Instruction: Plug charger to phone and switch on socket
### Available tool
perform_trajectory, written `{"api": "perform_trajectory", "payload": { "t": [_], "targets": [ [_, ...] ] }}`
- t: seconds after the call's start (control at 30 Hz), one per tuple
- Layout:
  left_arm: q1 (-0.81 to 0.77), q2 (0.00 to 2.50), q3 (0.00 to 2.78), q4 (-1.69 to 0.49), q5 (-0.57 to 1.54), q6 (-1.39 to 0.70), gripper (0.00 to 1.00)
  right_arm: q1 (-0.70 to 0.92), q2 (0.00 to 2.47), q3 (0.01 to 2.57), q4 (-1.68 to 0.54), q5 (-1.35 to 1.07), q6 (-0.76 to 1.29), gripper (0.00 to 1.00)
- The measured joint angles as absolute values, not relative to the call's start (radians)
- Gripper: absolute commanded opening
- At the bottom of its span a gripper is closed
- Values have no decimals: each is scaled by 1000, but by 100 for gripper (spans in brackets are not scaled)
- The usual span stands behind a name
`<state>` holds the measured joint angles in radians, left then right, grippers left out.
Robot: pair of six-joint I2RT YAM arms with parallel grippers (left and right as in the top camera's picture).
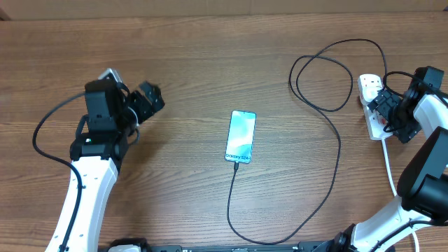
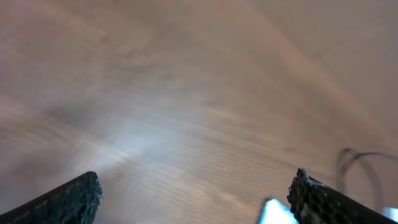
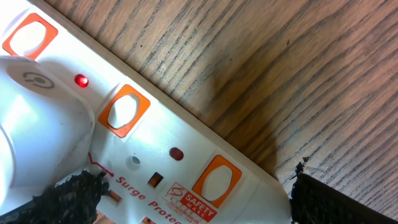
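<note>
Lit Galaxy phone (image 1: 241, 136) lies screen-up, black charger cable (image 1: 339, 150) meeting its lower edge; right of the phone, right gripper (image 1: 386, 115) hangs spread and empty over the white surge-protector socket (image 1: 369, 85), seemingly placed to reach a switch; left of the phone, left gripper (image 1: 143, 103) moves, spread, empty.

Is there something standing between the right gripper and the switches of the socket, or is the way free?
Nothing visible stands in the way. The open right gripper hangs directly over the socket, and its orange-framed switches lie bare below it. A white block sits plugged in at the middle outlet, beside the switches, not over them.
</note>
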<state>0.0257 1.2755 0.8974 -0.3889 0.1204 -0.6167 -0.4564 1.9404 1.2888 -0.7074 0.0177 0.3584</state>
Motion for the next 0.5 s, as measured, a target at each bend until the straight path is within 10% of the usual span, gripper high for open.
{"api": "perform_trajectory", "payload": {
  "t": [0.5],
  "targets": [
    [26,1214,582,-216,16,-603,100,-456,1940,1289,-707,18,358,100]
  ]
}}
